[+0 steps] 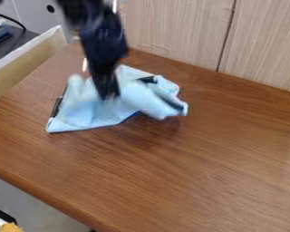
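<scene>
The black gripper (108, 93) hangs down at the upper left of the table, blurred, with its tip at the middle of a light blue cloth (84, 113). The cloth lies crumpled on the brown wooden table (202, 167), with a flat corner toward the lower left and bunched folds to the right. Part of the cloth rises around the gripper's tip. Dark patches show at the cloth's left edge and among its right folds. The arm covers part of the cloth's back; whether the tip grips the cloth is unclear.
A wood-grain panel (171, 27) stands along the table's back edge. At the left is a pale board (26, 59) with a white top edge, and dark items lie beyond it. Below the table's front left edge, a yellow-orange object (11, 227) shows in the corner.
</scene>
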Controlling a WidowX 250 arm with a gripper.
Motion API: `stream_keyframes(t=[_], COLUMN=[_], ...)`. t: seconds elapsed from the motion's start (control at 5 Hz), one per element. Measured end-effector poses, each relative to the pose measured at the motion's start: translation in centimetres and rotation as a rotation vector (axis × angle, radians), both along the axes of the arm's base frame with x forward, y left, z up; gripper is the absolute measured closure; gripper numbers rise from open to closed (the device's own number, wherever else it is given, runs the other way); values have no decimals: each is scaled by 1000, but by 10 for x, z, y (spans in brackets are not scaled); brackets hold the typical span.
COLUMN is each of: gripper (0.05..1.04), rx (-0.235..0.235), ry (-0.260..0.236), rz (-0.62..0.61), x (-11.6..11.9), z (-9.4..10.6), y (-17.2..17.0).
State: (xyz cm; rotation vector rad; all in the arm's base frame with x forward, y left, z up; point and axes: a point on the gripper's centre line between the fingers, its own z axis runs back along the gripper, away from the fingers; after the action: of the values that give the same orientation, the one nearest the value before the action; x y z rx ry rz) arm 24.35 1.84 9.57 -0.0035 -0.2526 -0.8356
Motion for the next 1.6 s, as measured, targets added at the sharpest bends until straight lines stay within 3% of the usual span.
stream_keyframes(t=[0.4,0.6,1.0,1.2,1.6], gripper=[1030,1030,1010,867,312], rx=[68,79,87,86,83], ry=[-13,-43,-36,-22,8], rz=[-30,4,66,103,105], x=[-35,-34,-22,-22,-23], z=[-39,-51,-69,-68,-64], y=[-12,-11,-7,-5,-6])
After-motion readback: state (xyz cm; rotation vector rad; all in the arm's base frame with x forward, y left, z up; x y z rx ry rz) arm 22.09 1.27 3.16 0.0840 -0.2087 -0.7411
